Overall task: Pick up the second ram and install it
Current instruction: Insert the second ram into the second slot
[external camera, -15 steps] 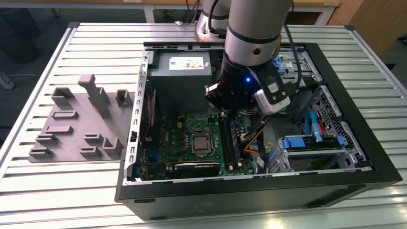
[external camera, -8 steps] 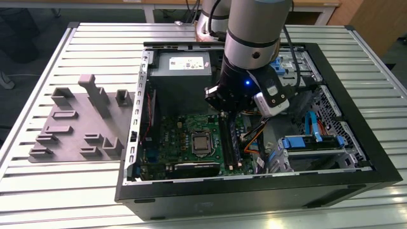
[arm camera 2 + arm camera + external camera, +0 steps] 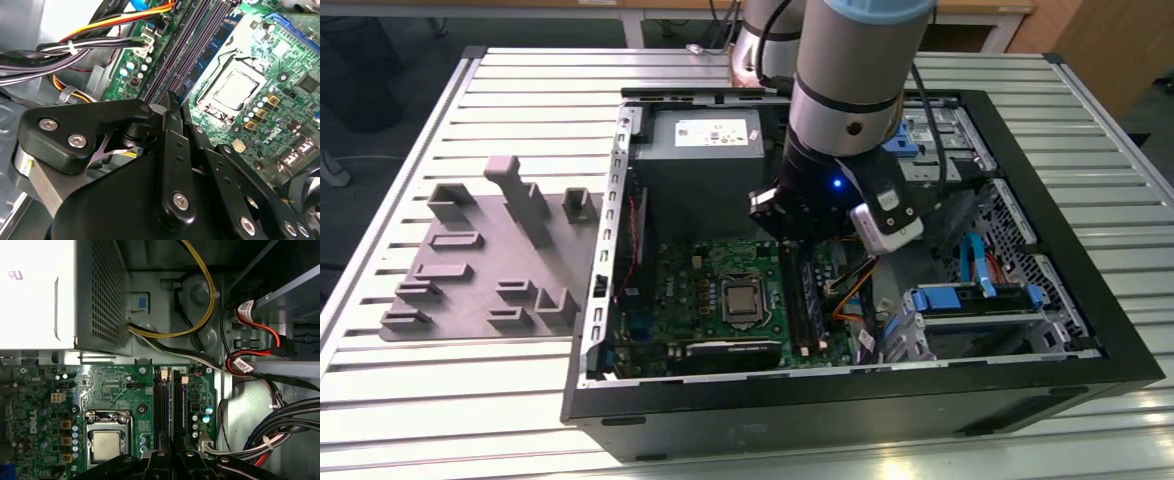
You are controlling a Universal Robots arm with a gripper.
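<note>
Gripper (image 3: 172, 102) fingers together, seemingly pinching second ram (image 3: 176, 111) over memory sockets (image 3: 167, 405), 3 o'clock of CPU (image 3: 106, 445); keep stick square, press evenly.

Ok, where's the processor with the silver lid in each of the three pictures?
Exterior view: the processor sits just to the exterior view's left of the long black memory sockets.
Second wrist view: the processor lies alongside those sockets.
First wrist view: the processor lies beside the same sockets.
Shared landmark: the memory sockets, parallel and next to the processor in every view.
</note>
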